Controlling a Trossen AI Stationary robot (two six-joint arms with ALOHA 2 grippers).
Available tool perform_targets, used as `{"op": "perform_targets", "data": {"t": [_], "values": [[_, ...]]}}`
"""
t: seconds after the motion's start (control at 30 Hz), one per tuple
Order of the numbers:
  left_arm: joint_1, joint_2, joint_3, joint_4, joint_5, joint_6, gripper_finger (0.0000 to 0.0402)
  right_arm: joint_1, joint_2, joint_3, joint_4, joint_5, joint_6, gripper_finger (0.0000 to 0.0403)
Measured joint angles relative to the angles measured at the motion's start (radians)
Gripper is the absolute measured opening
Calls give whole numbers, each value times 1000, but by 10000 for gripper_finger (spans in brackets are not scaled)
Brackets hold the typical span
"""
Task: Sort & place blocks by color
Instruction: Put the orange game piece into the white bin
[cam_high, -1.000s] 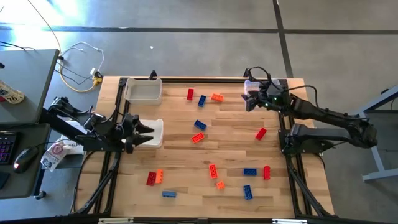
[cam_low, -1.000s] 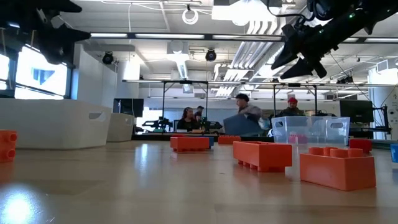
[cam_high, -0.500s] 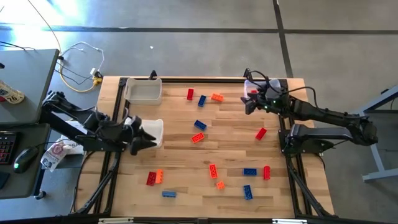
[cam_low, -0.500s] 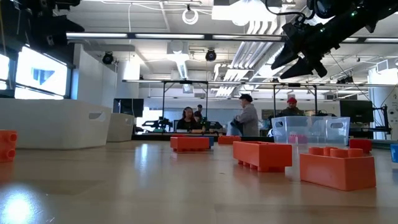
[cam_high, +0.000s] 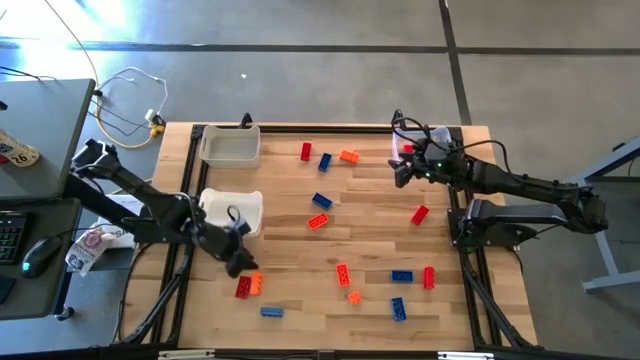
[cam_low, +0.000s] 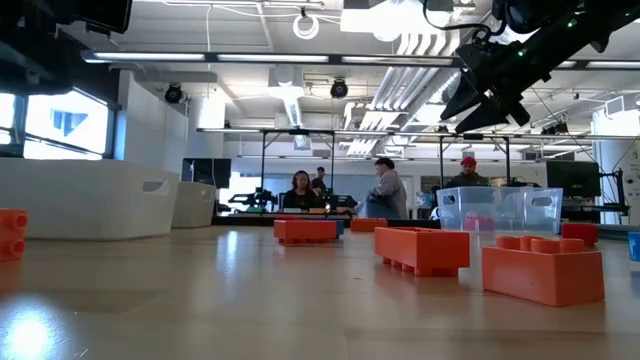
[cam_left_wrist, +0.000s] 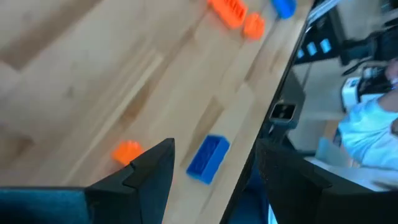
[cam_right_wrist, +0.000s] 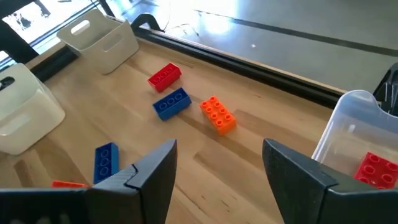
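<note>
Here the left hand (cam_high: 240, 262), fingers wide and empty, hovers just beside the red-and-orange blocks (cam_high: 249, 285).

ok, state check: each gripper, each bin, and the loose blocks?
left gripper: open, empty, above the table by the red and orange blocks.
right gripper: open, empty, beside the clear bin.
clear bin: upright, one red block inside.
far white bin: upright, looks empty.
near white bin: upright, contents cannot be told.
loose blocks: scattered flat on the table, unsorted.
</note>
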Motion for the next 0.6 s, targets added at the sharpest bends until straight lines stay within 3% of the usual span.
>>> {"op": "perform_targets", "data": {"t": [0.27,0.47,0.6], "values": [[-72,142,103,-31,14,-133,211,0,0,0,0,31,-16,222],[-87,229,210,-234,0,-207,211,0,0,0,-6,30,-16,222],[-86,281,225,-285,-12,-256,211,0,1,0,-6,24,-16,222]]}}
